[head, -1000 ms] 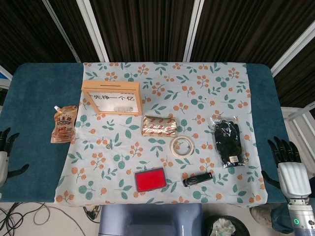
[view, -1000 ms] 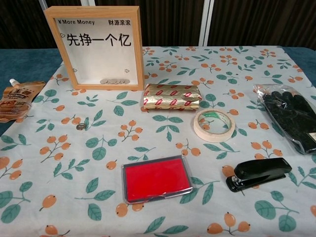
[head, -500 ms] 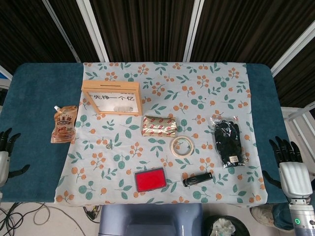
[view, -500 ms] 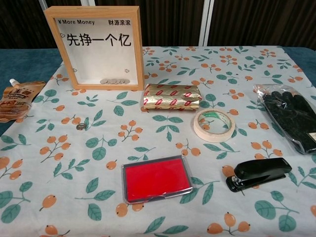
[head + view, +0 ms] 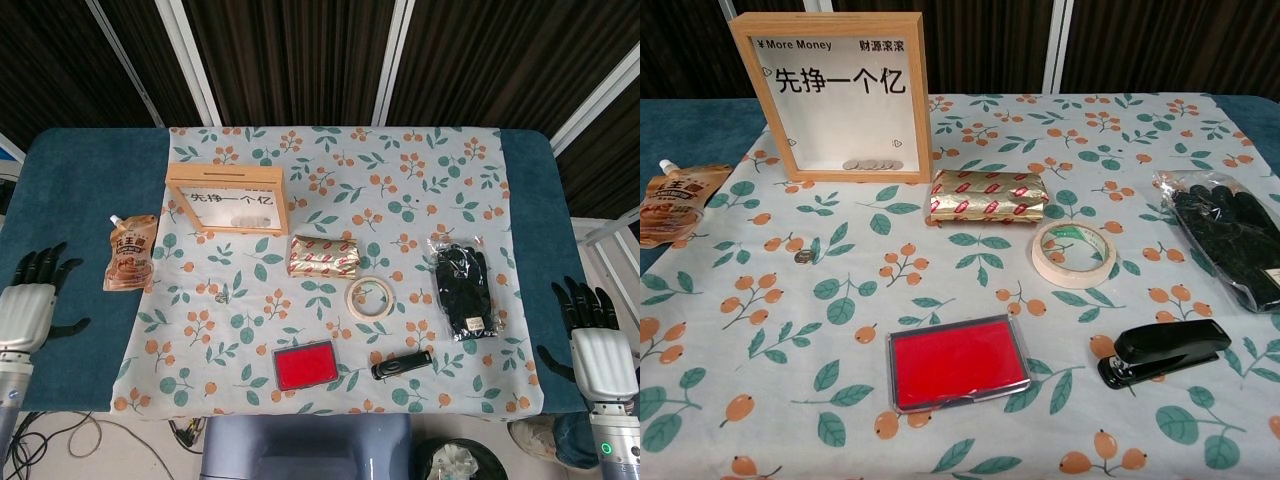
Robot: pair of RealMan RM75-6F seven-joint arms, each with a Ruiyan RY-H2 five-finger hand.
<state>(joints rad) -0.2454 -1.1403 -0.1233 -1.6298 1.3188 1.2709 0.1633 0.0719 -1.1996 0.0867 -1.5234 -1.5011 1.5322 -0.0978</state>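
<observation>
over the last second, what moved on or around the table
The left hand has come further in over the left edge of the table, toward the brown spout pouch, fingers apart, holding nothing. The right hand has slipped slightly down at the right edge, also empty. Nothing on the floral cloth shifted, in either view.

Open blue tabletop flanks the floral cloth on both sides, and the cloth's far right corner lies bare. The upright wooden coin frame blocks the far left, with the brown spouted pouch beside it. Gold foil packet, tape roll, red ink pad, black stapler and bagged black gloves crowd the centre and right, leaving narrow lanes between them.
</observation>
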